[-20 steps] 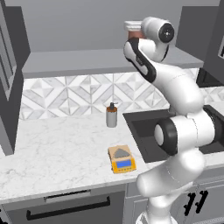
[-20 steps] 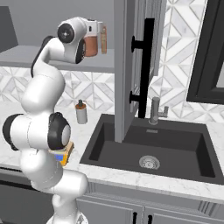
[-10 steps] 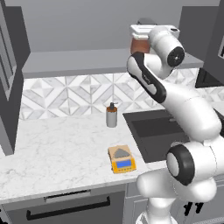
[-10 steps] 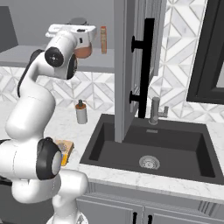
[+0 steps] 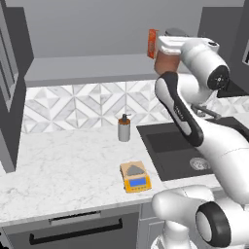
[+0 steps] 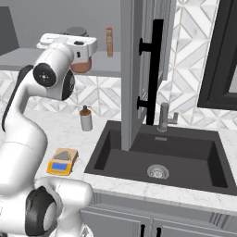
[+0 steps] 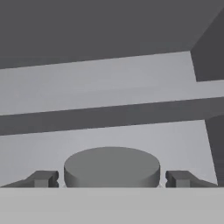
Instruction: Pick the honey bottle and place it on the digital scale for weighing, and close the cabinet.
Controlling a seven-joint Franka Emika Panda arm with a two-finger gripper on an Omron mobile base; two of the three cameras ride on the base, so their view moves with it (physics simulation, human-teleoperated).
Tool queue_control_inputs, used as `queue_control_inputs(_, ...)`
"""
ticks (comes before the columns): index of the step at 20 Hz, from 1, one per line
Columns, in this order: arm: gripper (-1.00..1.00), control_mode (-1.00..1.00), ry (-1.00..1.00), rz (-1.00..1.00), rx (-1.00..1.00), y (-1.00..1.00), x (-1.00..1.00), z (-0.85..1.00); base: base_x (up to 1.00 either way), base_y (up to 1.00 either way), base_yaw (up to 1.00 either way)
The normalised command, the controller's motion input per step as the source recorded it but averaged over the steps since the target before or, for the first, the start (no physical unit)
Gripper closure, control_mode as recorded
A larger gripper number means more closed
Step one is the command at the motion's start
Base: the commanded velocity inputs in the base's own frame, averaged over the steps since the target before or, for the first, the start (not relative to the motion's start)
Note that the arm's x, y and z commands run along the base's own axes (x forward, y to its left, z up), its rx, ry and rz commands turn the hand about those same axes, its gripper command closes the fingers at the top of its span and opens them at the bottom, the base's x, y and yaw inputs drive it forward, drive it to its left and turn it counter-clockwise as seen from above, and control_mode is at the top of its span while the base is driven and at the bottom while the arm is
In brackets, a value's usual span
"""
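Scale, the yellow-orange digital scale (image 5: 135,177), sits bare on the marble desk (image 5: 63,170). Higher up, the gripper (image 7: 111,178) has its jaws grasping the honey bottle (image 5: 165,59), reddish-brown with a wide grey lid, before the open cabinet (image 6: 143,69) shelf.

light: even, diffuse | shadows: faint, soft | glare: none | detail: coarse, slightly blurred

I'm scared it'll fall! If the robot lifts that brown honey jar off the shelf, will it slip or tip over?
The honey bottle looks smooth and round, so it could slip. The fingers sit either side of its wide grey lid, which should help. It's taller than the digital scale platform, so it may tip there.
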Motion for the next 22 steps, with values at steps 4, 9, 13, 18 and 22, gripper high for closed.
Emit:
queue_control_inputs(4,1.00,-1.00,0.17,0.01,0.05,0.00,-1.00,-0.40,0.00,0.00,0.00)
queue_control_inputs(9,1.00,-1.00,0.01,0.11,0.00,0.06,-0.76,-0.90,0.00,0.00,0.00)
queue_control_inputs(13,1.00,-1.00,0.03,0.19,0.00,0.18,-0.26,-0.99,0.00,0.00,0.00)
queue_control_inputs(18,1.00,-1.00,0.06,0.31,0.00,0.09,0.09,-1.00,0.00,0.00,0.00)
queue_control_inputs(22,1.00,-1.00,0.03,0.36,-0.02,0.23,0.45,-0.72,0.00,0.00,0.00)
